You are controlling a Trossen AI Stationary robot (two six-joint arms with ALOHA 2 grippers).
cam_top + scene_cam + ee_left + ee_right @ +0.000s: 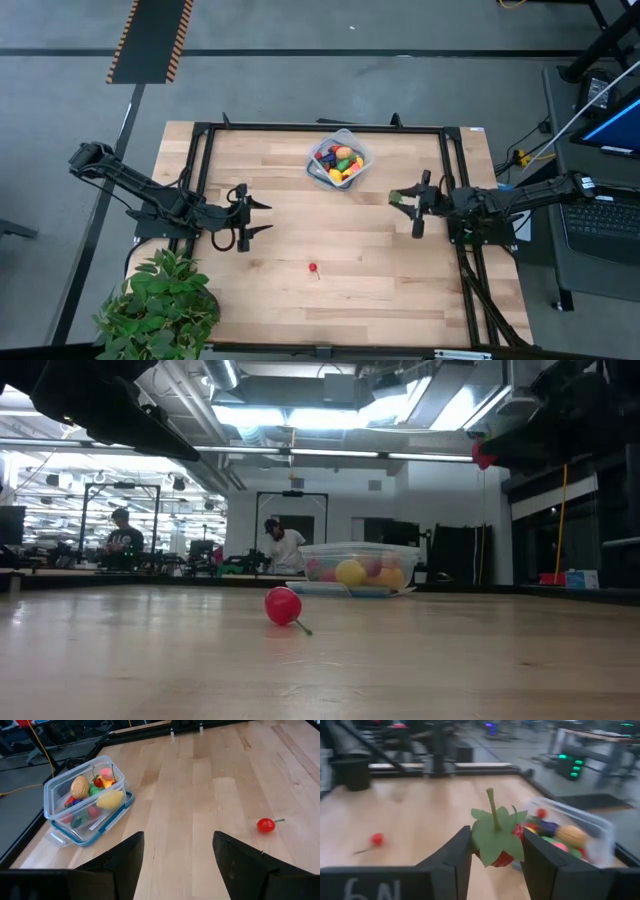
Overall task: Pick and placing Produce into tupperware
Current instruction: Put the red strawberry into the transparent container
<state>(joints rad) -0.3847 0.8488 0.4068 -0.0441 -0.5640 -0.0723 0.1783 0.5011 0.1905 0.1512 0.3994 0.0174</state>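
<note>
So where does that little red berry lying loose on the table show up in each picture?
High view: the berry lies low of centre on bare wood.
Low view: centre, in front of the tupperware.
Left wrist view: right side.
Right wrist view: left side.
Shared landmark: the tupperware.

Light wooden table, plank top, black frame along edges. Clear tupperware near far edge, about mid-width, filled with mixed produce. Small red berry with stem on bare wood, toward near edge, well apart from tupperware.
</note>
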